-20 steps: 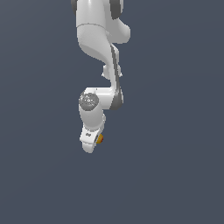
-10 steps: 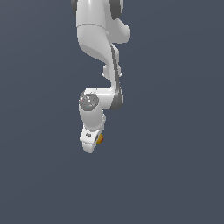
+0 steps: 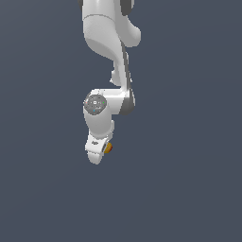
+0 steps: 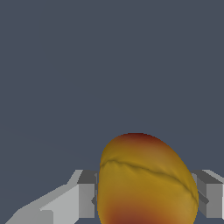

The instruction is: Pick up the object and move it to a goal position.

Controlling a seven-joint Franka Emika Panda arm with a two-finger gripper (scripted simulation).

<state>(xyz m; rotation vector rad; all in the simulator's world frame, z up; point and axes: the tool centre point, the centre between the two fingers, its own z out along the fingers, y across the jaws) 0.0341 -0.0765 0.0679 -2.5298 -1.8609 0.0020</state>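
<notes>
The object (image 4: 146, 181) is a rounded orange-yellow ball with red patches. In the wrist view it fills the space between the two grey fingers (image 4: 86, 194), which press against its sides. In the exterior view only a small orange edge of the object (image 3: 108, 148) shows beside the white gripper (image 3: 98, 153), which hangs below the white arm and is shut on the object. The gripper's fingertips are mostly hidden behind the hand in that view.
The white arm (image 3: 106, 28) comes down from the top of the exterior view to a grey-capped wrist joint (image 3: 95, 105). Around it is only a plain dark grey-blue background with no other objects or edges in sight.
</notes>
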